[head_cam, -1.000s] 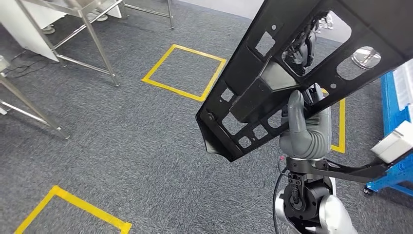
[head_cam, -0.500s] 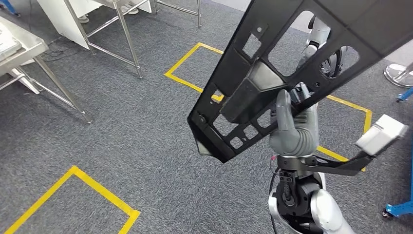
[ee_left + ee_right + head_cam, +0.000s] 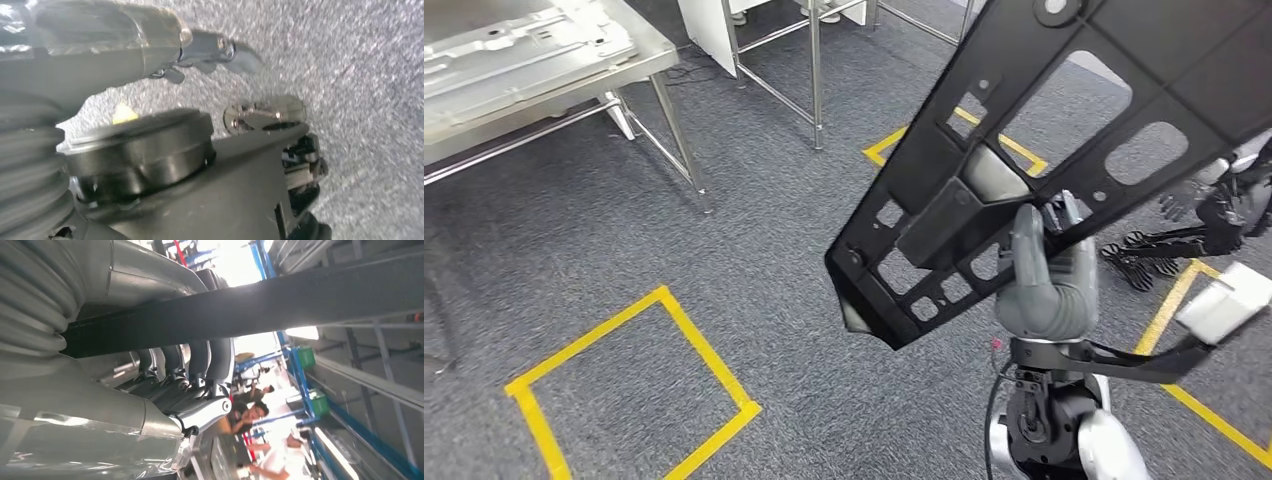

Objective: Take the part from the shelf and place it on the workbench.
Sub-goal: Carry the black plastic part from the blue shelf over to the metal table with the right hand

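Right hand (image 3: pixel 1046 288) raised at chest height, thumb up one face and fingers (image 3: pixel 200 362) curled over the other, clamped on the lower rail of a large black frame part (image 3: pixel 1064 150). Part tilted, rising up and away to the right of the hand, well above grey carpet (image 3: pixel 754 250). Left of the hand, yellow tape squares (image 3: pixel 634 385) on the floor; farther left, a steel workbench (image 3: pixel 534 60) with metal sheets on top. Left hand (image 3: pixel 60 65) hanging beside the body over carpet, empty.
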